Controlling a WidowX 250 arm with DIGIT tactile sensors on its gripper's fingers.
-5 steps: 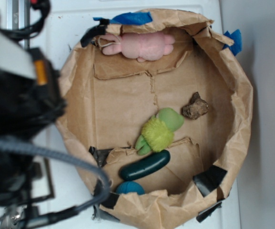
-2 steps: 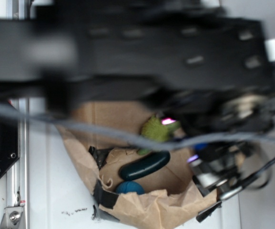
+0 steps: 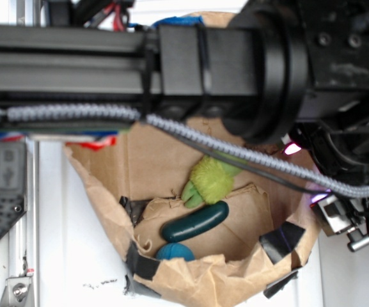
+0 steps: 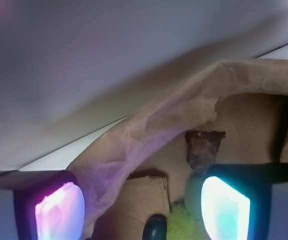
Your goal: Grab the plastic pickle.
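Dark green and glossy, the sausage-shaped plastic pickle [image 3: 194,222] lies on the floor of the crumpled brown paper bag [image 3: 101,192], touching the fuzzy yellow-green plush toy [image 3: 208,180] just above it, with the round teal-blue ball [image 3: 174,251] just below. Up top the black robot arm [image 3: 171,61] blocks most of the exterior view. On the wrist cam the gripper [image 4: 143,207] has its glowing fingers [image 4: 60,210] spread wide apart and holding nothing, straddling the bag's rim, with a brown lumpy rock-like piece [image 4: 203,148] beyond it.
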